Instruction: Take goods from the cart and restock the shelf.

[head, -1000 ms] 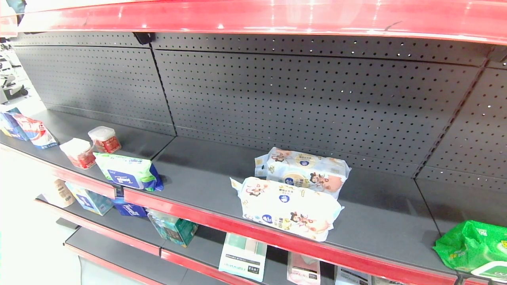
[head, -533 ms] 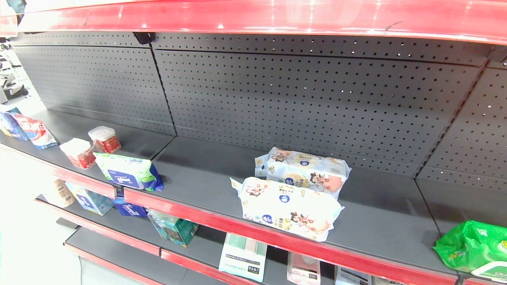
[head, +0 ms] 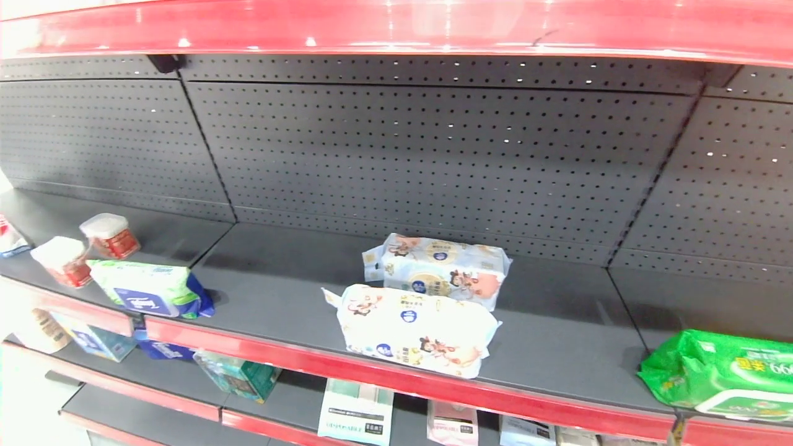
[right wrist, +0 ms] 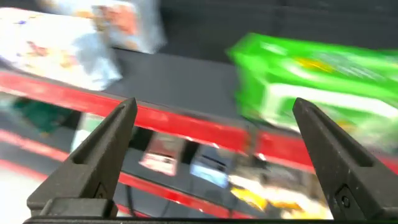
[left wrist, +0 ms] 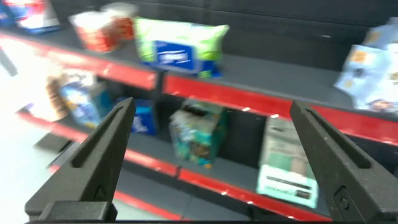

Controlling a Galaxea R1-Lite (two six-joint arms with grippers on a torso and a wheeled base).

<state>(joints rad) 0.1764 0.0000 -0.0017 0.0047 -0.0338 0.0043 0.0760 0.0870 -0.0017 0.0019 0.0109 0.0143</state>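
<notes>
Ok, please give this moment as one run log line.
left gripper open | right gripper open | shelf: front white pack, rear white pack, green pack

A teal box (left wrist: 198,132) is sitting straight ahead of the left pincer (left wrist: 211,106); a green pack (right wrist: 317,81) is lying ahead of the right pincer (right wrist: 214,102), off-centre.

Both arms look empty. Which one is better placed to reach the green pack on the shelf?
Right, probably. The green plastic pack lies close ahead of the open right gripper; the left gripper faces the blue-and-green pack farther left.
</notes>
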